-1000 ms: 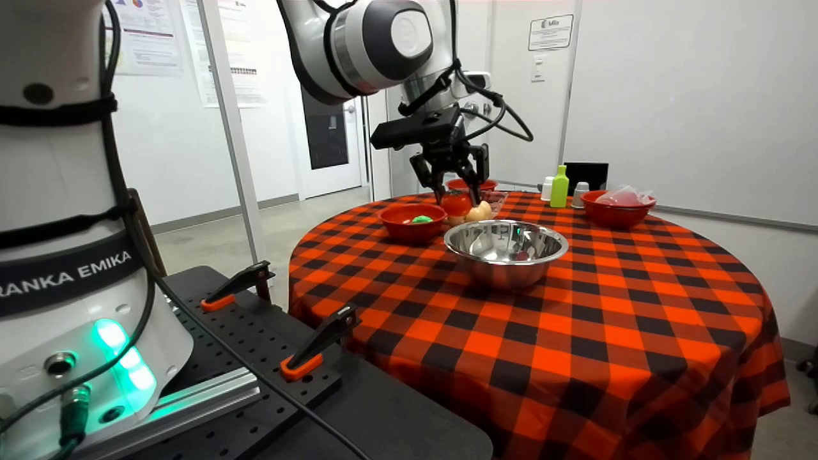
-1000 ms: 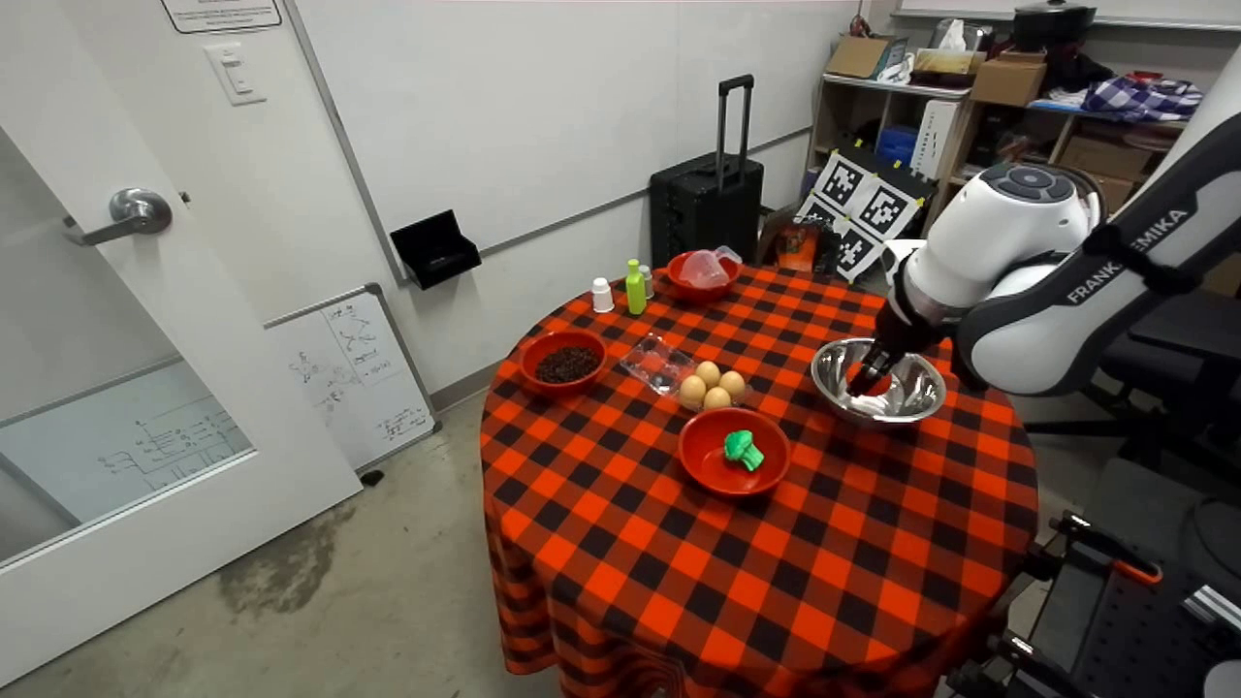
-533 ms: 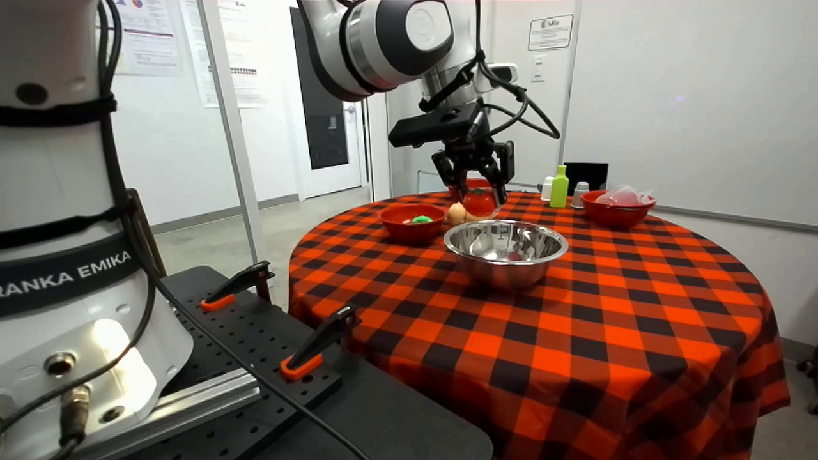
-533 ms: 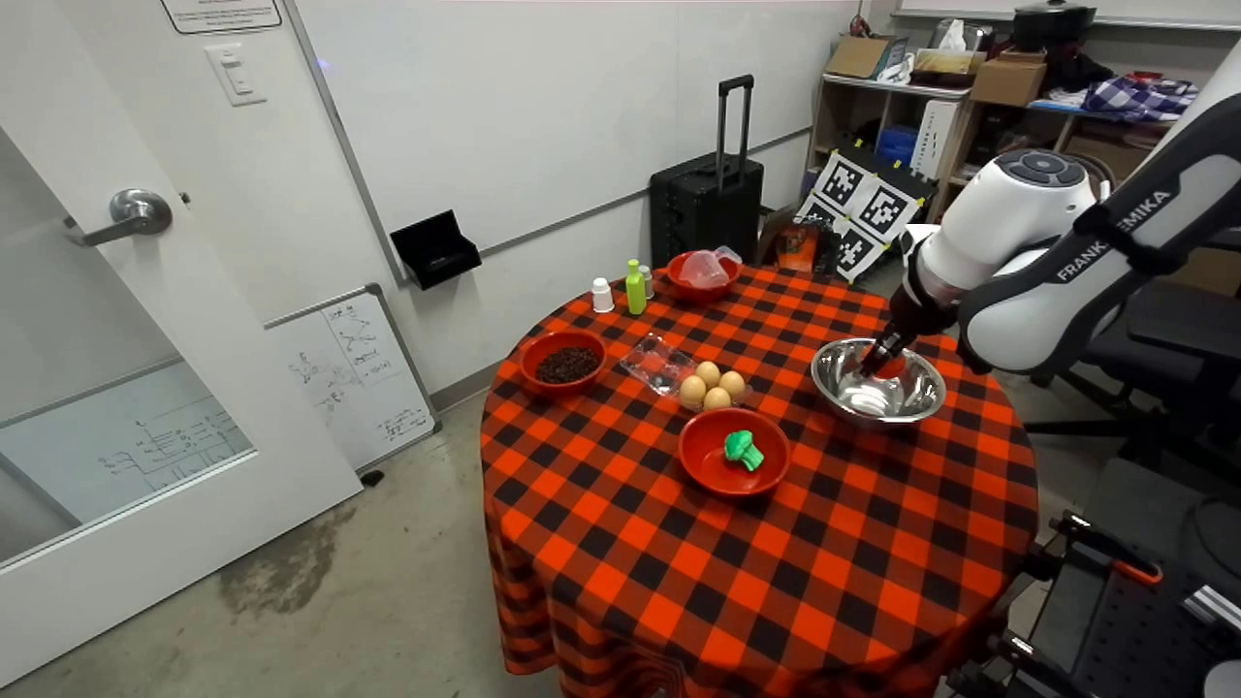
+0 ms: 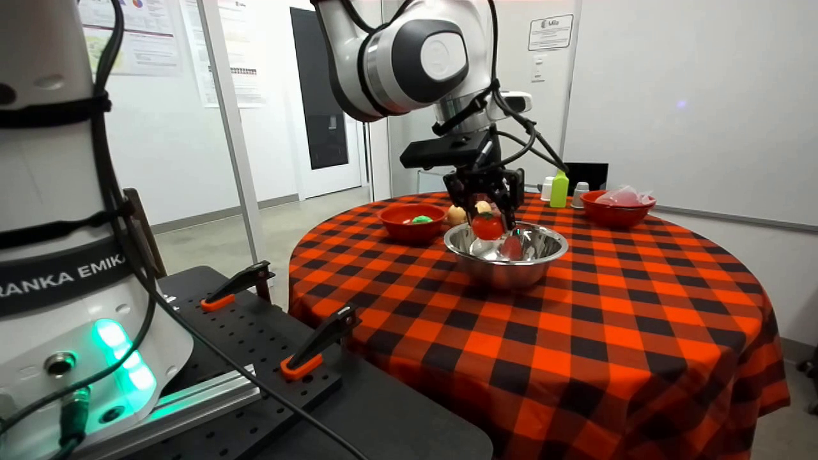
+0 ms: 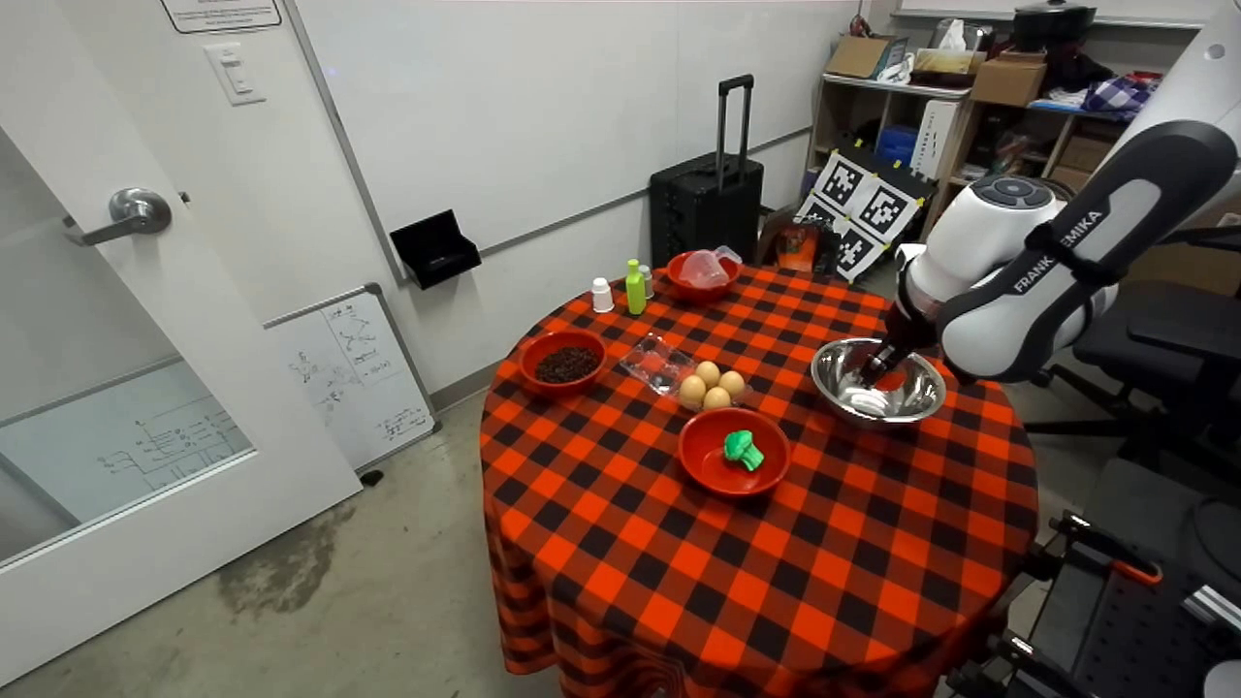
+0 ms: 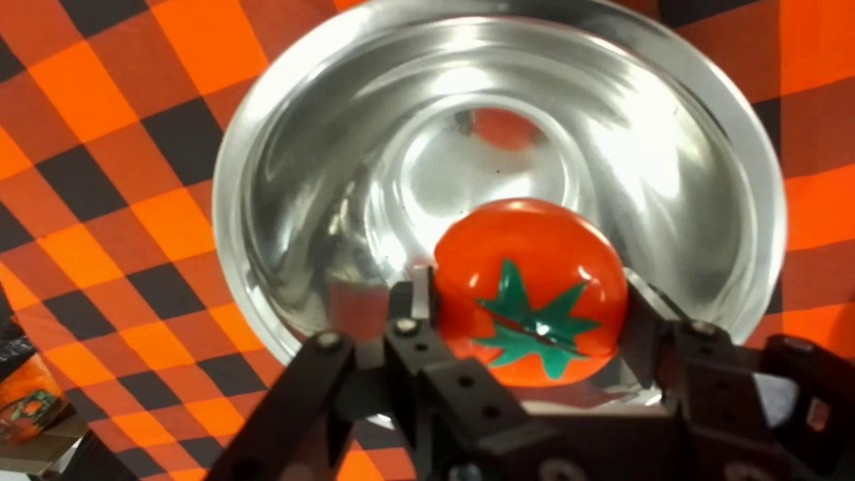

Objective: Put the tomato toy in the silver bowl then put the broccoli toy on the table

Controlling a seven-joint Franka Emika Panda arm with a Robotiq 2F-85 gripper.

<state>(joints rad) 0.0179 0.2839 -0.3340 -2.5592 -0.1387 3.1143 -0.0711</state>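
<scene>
A glossy red-orange, ball-shaped tomato toy (image 7: 528, 287), plastic by its look, hangs pinched between the tips of a black two-fingered claw (image 7: 531, 292) over a wide, shallow, shiny steel bowl (image 7: 300, 167). Setting it down inside appears to be the step in hand. Done well, the toy would travel toward the middle of the bowl's flat floor, as it looks off-centre in the wrist view, and go down until it touches or nearly touches; the claw should then part evenly, clear of the sloping walls, and rise straight up. Dropped from higher, a round toy on slick steel could bounce or roll, though the curved sides would probably gather it.

The tomato's pointed green leaves face the wrist camera, crossed by a thin dark line, and highlights dot the red skin; whether it sits below the rim is hard to tell.

In an exterior view, the steel bowl stands toward the right edge of the round bench (image 6: 620, 543), draped in red-and-black checked cloth (image 6: 824, 543). Farther from that edge, a lumpy green broccoli toy (image 6: 744, 451) lies in a round red bowl (image 6: 700, 470), its own move not yet made.
</scene>
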